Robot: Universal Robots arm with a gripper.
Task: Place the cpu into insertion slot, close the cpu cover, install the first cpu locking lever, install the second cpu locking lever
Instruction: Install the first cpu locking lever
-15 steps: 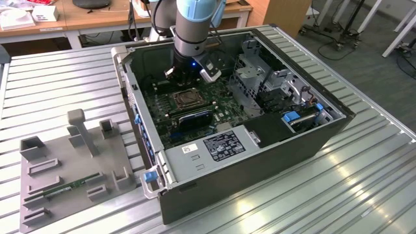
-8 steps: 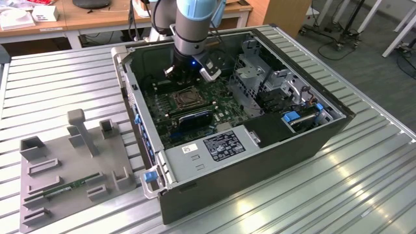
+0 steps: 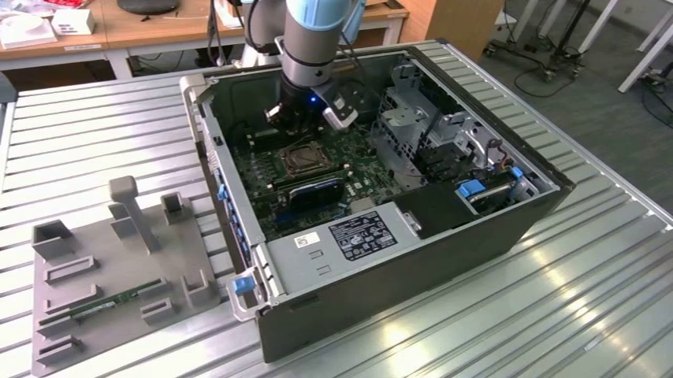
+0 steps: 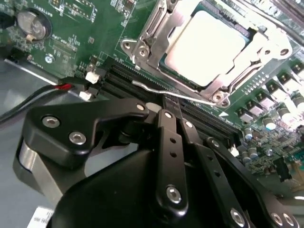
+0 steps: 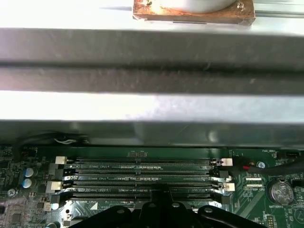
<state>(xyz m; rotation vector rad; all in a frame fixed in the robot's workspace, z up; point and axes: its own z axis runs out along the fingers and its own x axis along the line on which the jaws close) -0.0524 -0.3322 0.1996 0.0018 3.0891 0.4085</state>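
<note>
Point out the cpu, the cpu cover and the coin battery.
the cpu (image 4: 206,47), second wrist view, centre of pale face
the cpu cover (image 4: 151,33), second wrist view, silvery side bar
the coin battery (image 4: 31,24), second wrist view, round top face

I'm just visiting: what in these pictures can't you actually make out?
- Second wrist view: the cover over the cpu is cut off by the top edge; the gripper hides part of the memory slots.
- Exterior view: the slot is too small to show what sits in it; the arm hides the board behind it.
- First wrist view: the top edge cuts off the copper block.
</note>
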